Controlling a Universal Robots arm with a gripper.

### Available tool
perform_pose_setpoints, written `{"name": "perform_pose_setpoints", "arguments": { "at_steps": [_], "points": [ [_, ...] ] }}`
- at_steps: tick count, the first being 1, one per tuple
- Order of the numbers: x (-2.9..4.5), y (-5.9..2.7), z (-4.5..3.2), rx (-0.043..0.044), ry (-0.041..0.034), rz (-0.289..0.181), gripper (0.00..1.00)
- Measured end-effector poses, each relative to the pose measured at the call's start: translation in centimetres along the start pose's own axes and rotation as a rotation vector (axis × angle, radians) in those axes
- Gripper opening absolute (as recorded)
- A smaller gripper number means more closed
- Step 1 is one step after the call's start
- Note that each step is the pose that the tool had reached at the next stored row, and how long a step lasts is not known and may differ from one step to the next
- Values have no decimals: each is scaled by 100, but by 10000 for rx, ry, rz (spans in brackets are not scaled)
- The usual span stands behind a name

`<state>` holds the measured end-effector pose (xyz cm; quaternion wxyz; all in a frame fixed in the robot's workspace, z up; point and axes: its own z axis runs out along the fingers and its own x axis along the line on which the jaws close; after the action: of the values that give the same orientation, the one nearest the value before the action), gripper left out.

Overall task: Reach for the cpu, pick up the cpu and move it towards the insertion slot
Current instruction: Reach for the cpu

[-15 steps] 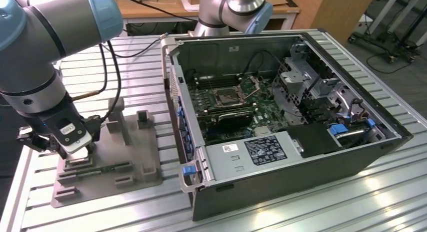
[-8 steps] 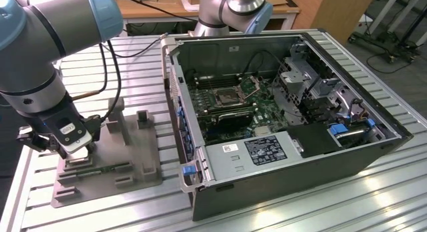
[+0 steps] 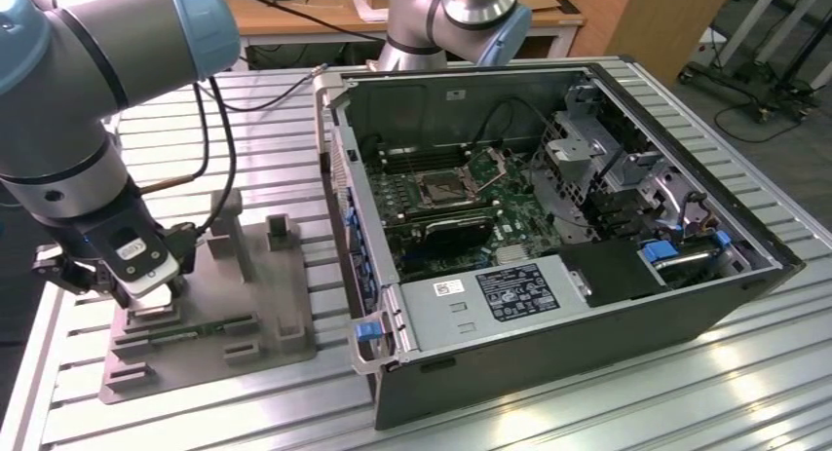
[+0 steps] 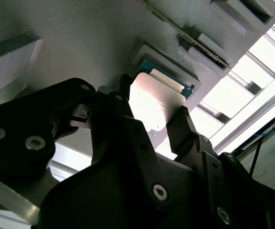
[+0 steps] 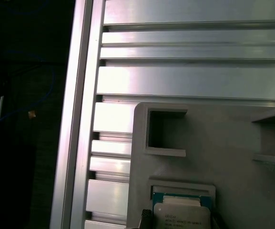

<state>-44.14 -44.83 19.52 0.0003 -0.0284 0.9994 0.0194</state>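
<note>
On grey tray (image 4: 80, 43), silvery square cpu (image 4: 154, 100)

The ribbed aluminium worktop (image 3: 586, 412) shines glossy and smooth. The grey plastic tray (image 3: 280, 319) looks matt with a finely lined surface. The small square cpu (image 5: 182, 217) shows a smooth silvery metal face.

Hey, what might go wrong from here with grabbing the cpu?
The cpu sits snug in a pocket of the tray under the gripper; a tilted lift could snag the pocket rim. The insertion slot lies deep inside the case, so the carry could clip a wall.
</note>
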Motion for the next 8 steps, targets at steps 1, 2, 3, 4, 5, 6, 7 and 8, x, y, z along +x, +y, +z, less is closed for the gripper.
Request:
{"name": "perform_pose_setpoints", "arguments": {
  "at_steps": [1,2,3,4,5,6,7,8],
  "points": [
    [0,0,-7,1,2,0,55],
    [0,0,-14,1,1,0,55],
    [0,1,-20,0,1,0,55],
    [0,1,-26,0,1,0,55],
    [0,1,-30,0,0,0,55],
    [0,1,-35,-1,-1,0,55],
    [0,1,-41,0,1,0,55],
    [0,2,-46,0,0,0,55]
  ]
}}
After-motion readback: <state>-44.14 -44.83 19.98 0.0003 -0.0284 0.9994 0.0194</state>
